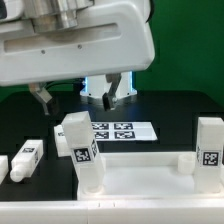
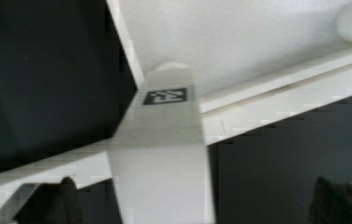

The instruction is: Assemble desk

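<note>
Exterior view: one desk tabletop (image 1: pixel 140 185), rimmed, lies flat at 5 o'clock. Four legs: upright leg (image 1: pixel 80 150) at 7 o'clock and second upright leg (image 1: pixel 210 152) at 4 o'clock, both standing on the tabletop. Loose leg (image 1: pixel 28 158) and cut-off leg (image 1: pixel 3 165) lie at 8 o'clock. One marker board (image 1: pixel 120 130) near centre. One gripper (image 2: pixel 191 203), jaws spread wide, astride a tagged leg (image 2: pixel 160 150), not touching it. Black table (image 1: pixel 180 110), green wall (image 1: pixel 190 40).
</note>
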`<action>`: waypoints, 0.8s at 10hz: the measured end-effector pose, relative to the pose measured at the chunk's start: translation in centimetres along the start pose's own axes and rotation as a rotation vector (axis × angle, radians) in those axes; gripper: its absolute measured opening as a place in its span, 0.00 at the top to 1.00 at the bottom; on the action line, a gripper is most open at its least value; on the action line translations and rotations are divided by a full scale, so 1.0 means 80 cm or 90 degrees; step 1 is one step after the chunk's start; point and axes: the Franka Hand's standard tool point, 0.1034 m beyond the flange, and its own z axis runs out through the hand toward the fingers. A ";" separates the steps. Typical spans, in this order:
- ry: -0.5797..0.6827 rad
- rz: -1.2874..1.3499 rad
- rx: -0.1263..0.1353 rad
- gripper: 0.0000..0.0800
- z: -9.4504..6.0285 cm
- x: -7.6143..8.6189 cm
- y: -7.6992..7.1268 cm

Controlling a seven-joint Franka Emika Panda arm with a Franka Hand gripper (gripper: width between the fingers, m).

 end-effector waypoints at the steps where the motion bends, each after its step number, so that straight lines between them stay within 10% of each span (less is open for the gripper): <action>1: 0.006 0.000 -0.002 0.19 0.007 0.001 -0.004; 3: 0.015 0.008 -0.005 0.19 0.016 0.000 -0.012; 8: 0.016 0.148 -0.002 0.64 0.015 0.000 -0.010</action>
